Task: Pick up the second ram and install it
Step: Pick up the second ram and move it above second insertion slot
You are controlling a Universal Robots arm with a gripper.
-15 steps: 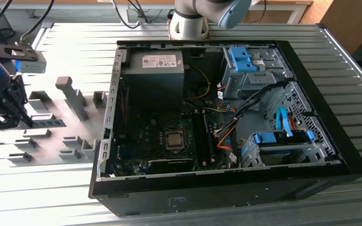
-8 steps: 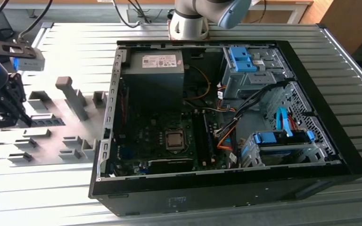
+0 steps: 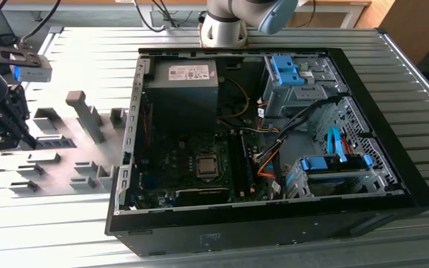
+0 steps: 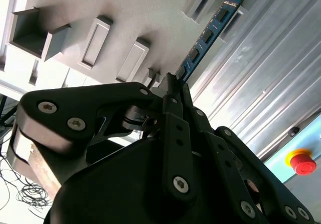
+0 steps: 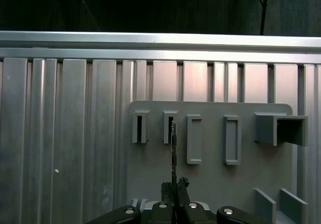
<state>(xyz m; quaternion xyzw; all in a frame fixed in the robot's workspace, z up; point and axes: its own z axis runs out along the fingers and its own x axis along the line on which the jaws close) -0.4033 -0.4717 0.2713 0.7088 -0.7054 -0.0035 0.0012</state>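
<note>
Exterior view: the gripper [image 3: 12, 134] hangs over the grey fixture plate [image 3: 65, 159] on the ribbed metal surface [image 3: 43, 234], at nine o'clock from the open computer case [image 3: 130, 139]. In both wrist views its fingers are clamped on one end of the second ram [image 4: 205, 35] [image 5: 173, 153], which sticks straight out beyond the fingertips, above the plate's slotted blocks [image 5: 194, 138]
</note>
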